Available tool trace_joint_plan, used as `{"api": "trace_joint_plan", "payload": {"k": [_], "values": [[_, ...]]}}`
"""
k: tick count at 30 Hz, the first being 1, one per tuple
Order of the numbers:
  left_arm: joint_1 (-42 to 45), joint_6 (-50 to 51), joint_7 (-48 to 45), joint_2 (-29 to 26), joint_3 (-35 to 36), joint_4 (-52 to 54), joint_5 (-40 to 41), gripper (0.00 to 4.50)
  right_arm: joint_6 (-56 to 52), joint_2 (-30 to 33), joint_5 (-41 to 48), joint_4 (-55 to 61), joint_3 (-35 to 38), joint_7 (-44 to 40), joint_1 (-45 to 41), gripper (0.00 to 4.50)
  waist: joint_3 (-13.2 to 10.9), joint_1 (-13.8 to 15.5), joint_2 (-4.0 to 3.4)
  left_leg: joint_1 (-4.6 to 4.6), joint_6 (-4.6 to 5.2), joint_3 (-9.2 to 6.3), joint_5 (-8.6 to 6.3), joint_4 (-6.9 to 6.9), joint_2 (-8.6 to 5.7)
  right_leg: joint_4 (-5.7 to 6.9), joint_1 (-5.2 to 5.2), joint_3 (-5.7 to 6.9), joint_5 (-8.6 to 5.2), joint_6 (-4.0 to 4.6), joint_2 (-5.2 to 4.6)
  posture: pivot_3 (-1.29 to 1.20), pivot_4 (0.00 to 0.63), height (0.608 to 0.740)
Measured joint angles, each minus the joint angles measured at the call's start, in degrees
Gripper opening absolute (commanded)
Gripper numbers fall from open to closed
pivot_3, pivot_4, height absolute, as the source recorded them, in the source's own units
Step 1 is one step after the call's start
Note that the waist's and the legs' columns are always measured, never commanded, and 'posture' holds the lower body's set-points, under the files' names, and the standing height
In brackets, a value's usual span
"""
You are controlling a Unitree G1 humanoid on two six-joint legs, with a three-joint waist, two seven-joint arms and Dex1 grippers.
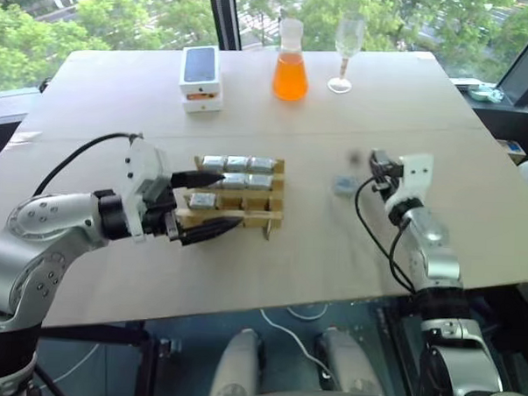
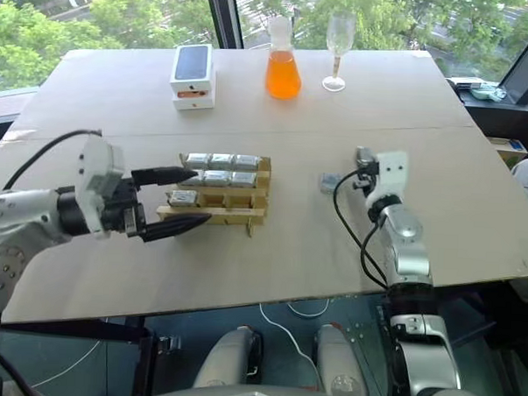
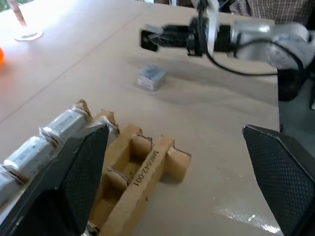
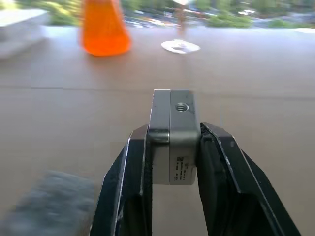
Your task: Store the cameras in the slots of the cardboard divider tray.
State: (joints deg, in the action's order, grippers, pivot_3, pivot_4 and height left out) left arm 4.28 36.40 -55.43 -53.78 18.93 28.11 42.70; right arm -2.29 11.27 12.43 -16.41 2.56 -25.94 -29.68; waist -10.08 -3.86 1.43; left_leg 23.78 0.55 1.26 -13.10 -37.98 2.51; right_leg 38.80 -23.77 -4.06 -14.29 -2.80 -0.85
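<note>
Camera (image 4: 173, 142) clamped in my right claw (image 4: 172, 162), lifted off the table right of the tray (image 1: 246, 216), another camera (image 1: 343, 185) lying loose right of the tray; left claw (image 1: 198, 204) spread wide at the tray's left edge; next: carry to an empty slot.

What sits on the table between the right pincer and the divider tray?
One loose camera lies there, nearer the right pincer than the cardboard divider tray; the head views show it.
</note>
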Motion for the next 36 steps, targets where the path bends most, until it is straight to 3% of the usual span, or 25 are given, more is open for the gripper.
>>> {"api": "trace_joint_plan", "payload": {"k": [2,5,10,13,18,27,36], "values": [[-3.78,-0.22,-0.67,-0.53,2.97,0.11,-0.77,4.5,-0.34,1.23,4.21,1.84,-3.87,-13.03,-2.31,0.71,0.0,-0.13,0.0,0.0,0.0,-0.04,0.0,0.15,0.1,-0.01,-0.06,0.07,-0.02,0.04,0.07,0.0,0.15,0.74],[-8.4,-0.51,-0.34,-0.45,8.42,0.92,-0.97,4.5,-4.01,1.49,9.02,4.7,-8.58,-25.44,-5.43,0.71,-0.01,0.05,-0.01,-0.01,0.0,-0.08,0.0,0.3,0.2,-0.01,-0.09,0.16,-0.05,0.11,0.04,0.0,0.15,0.74],[-18.77,-0.43,2.4,5.27,15.2,6.5,-0.58,4.5,-6.45,1.71,9.92,2.79,-16.04,-40.39,-13.49,0.71,-0.02,0.09,-0.01,0.01,-0.01,-0.13,0.0,0.36,0.2,-0.21,-0.11,0.13,-0.04,0.09,-0.16,0.0,0.15,0.74],[-24.25,-0.5,4.46,8.47,17.2,9.97,-0.62,4.5,-6.2,-0.48,8.68,-1.13,-18.61,-44.7,-17.36,0.71,0.01,0.38,0.04,0.01,-0.01,-0.12,0.0,0.36,0.2,-0.26,-0.1,0.16,-0.04,0.1,-0.17,0.0,0.15,0.74],[-30.14,-0.64,7.25,12.49,19.52,14.43,-0.28,4.5,-1.06,-4.97,2.99,-13.03,-21.95,-45.57,-21.2,0.71,0.02,0.68,0.06,0.0,-0.03,-0.09,0.0,0.36,0.19,-0.26,-0.08,0.21,-0.15,0.32,-0.18,0.0,0.15,0.74],[-37.02,-2.89,9.41,16.34,23.24,17.41,-0.83,4.5,7.39,-11.11,-4.14,-29.82,-21.69,-41.17,-27.7,0.71,0.03,0.23,0.07,0.0,-0.05,-0.08,0.0,0.45,0.17,-0.31,-0.11,0.19,-0.15,0.34,-0.18,0.0,0.15,0.74],[-34.63,-5.21,10.94,17.18,23.09,16.49,-0.94,4.5,13.05,-13.62,-7.63,-38.12,-20.55,-39.5,-30.12,0.71,0.03,-0.13,0.06,-0.03,-0.06,-0.08,0.01,0.51,0.16,-0.31,-0.11,0.2,-0.15,0.34,-0.16,0.0,0.15,0.74]]}}
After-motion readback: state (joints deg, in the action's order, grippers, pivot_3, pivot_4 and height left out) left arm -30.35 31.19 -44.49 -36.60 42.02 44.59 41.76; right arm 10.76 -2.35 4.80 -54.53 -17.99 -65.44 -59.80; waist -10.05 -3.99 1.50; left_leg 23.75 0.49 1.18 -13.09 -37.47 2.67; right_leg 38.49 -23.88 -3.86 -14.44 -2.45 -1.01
